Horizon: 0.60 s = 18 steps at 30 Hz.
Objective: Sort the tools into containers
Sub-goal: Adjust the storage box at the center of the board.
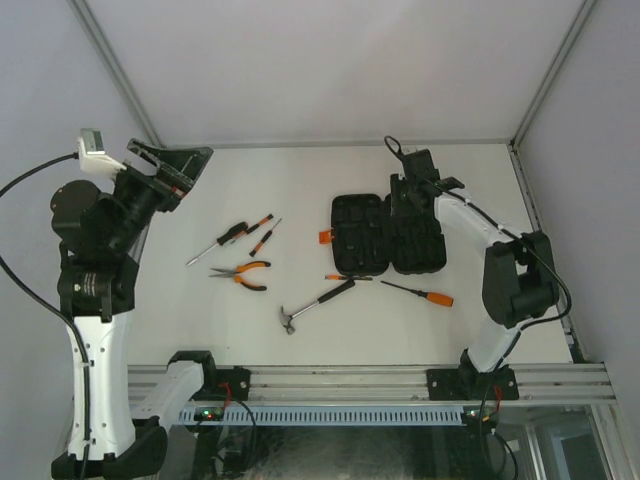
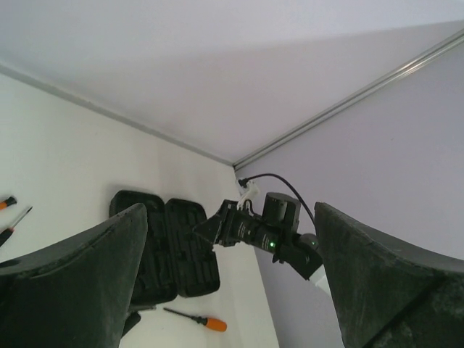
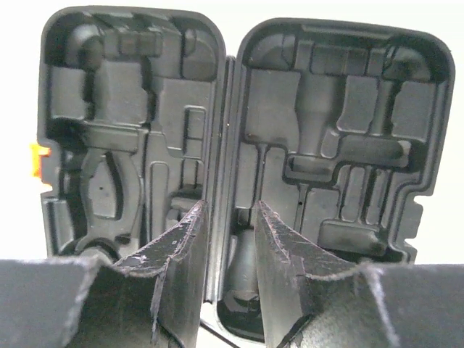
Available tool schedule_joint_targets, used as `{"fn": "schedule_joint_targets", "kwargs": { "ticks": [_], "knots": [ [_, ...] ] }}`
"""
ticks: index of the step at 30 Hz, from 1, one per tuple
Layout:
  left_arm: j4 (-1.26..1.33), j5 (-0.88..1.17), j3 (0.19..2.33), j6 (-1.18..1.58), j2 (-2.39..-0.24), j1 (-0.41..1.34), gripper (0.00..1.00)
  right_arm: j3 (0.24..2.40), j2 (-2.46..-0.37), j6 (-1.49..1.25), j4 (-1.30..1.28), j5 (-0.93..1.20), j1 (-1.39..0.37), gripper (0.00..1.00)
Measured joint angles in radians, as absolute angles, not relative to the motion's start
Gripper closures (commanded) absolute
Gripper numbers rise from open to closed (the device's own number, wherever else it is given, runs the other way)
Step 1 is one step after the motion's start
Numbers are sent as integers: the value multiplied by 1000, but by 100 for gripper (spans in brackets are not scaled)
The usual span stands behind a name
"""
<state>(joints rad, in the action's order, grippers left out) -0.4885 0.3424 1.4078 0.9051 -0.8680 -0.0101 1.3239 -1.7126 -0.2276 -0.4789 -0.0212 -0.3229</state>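
Observation:
The black tool case (image 1: 360, 240) lies open and flat on the white table, its orange latch (image 1: 325, 237) at its left; its moulded slots (image 3: 130, 109) hold nothing. My right gripper (image 1: 405, 195) hangs over the case's far edge, jaws (image 3: 228, 210) a little apart on either side of the hinge line, holding nothing. My left gripper (image 1: 170, 165) is raised at the far left, wide open and empty (image 2: 228, 210). On the table lie orange-handled pliers (image 1: 243, 273), a hammer (image 1: 315, 303), three screwdrivers (image 1: 235, 235) left of the case, and two near its front edge (image 1: 420, 293).
The table (image 1: 480, 200) is walled at the back and both sides. An aluminium rail (image 1: 380, 380) runs along the near edge between the arm bases. The left wrist view shows the case (image 2: 163, 246), the right arm above it, and an orange-handled screwdriver (image 2: 199, 319).

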Motion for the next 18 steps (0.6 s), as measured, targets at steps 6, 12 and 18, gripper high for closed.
{"fn": "schedule_joint_targets", "kwargs": {
  "ticks": [6, 12, 18],
  "knots": [
    [-531, 344, 1345, 854, -855, -11, 0, 1328, -1790, -224, -492, -19, -339, 62],
    [-595, 342, 1234, 796, -839, -12, 0, 1379, -1851, -225, -511, -23, -379, 59],
    [-648, 326, 1147, 748, -822, -12, 0, 1409, -1925, -228, -538, -60, -398, 57]
  ]
}}
